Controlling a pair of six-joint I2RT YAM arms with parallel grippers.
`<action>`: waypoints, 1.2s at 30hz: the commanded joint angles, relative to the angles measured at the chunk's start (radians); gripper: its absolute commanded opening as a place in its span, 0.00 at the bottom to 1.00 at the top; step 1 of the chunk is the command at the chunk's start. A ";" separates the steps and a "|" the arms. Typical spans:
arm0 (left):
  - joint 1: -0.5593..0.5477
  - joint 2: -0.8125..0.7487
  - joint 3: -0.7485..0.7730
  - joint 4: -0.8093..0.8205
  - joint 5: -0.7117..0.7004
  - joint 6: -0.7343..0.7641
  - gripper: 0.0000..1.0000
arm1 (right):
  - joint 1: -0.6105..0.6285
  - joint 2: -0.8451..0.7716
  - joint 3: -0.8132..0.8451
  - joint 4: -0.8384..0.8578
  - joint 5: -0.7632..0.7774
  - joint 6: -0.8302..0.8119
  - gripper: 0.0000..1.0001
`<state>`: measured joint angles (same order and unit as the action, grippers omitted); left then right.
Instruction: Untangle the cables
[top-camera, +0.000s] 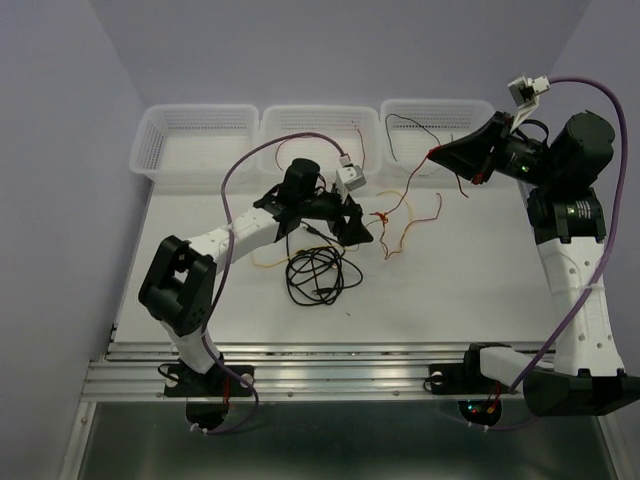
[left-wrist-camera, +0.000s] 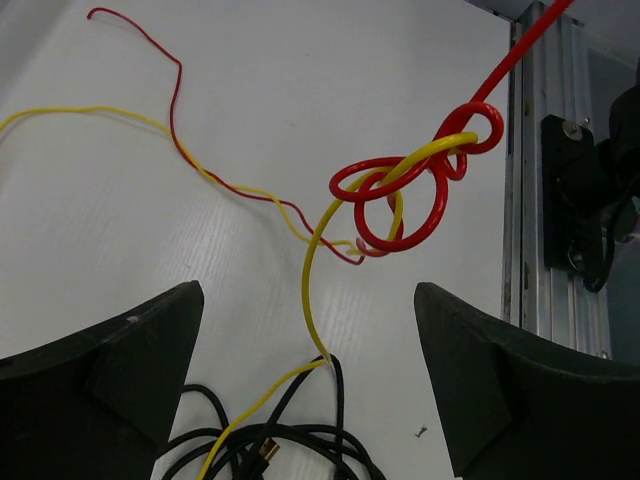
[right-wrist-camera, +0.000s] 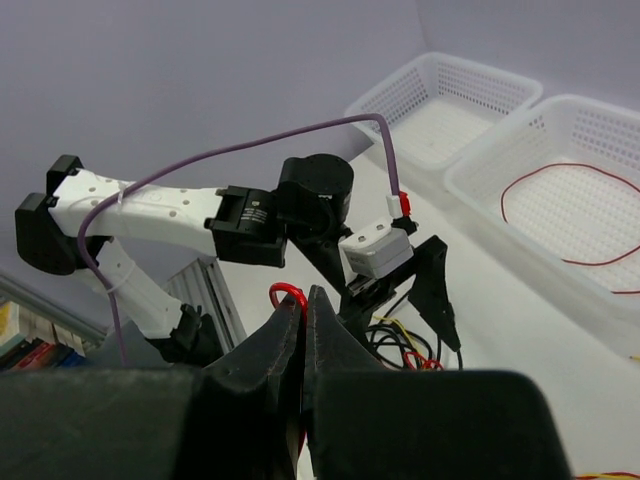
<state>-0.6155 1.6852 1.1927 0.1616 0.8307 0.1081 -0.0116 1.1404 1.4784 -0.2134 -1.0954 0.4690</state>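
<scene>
Right tool (top-camera: 433, 153) clamping red cable (top-camera: 379, 217), red wire (right-wrist-camera: 503, 203) in middle basket (top-camera: 285, 122)

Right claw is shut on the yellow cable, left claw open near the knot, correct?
Not quite. The right claw is shut on the red cable, not a yellow one, as the right wrist view shows. The left claw is open near the knot.

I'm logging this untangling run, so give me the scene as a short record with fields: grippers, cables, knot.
Left gripper: open, holding nothing, facing the knot
Right gripper: shut on red cable, up above the table
Knot: red cable looped with yellow cable
Black cable: coiled on the table
</scene>
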 joint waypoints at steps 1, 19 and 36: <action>-0.018 0.053 0.087 0.056 0.082 0.019 0.96 | 0.005 -0.007 0.039 0.078 -0.027 0.033 0.01; -0.029 0.054 0.102 0.065 -0.086 -0.076 0.00 | 0.005 -0.011 0.024 -0.032 0.080 -0.055 0.01; -0.030 -0.274 0.064 -0.218 -0.687 -0.078 0.00 | 0.005 -0.156 -0.736 -0.212 0.622 -0.122 0.42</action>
<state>-0.6395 1.4811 1.2816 -0.0311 0.1783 -0.0147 -0.0116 1.0077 0.7704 -0.4847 -0.4305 0.3920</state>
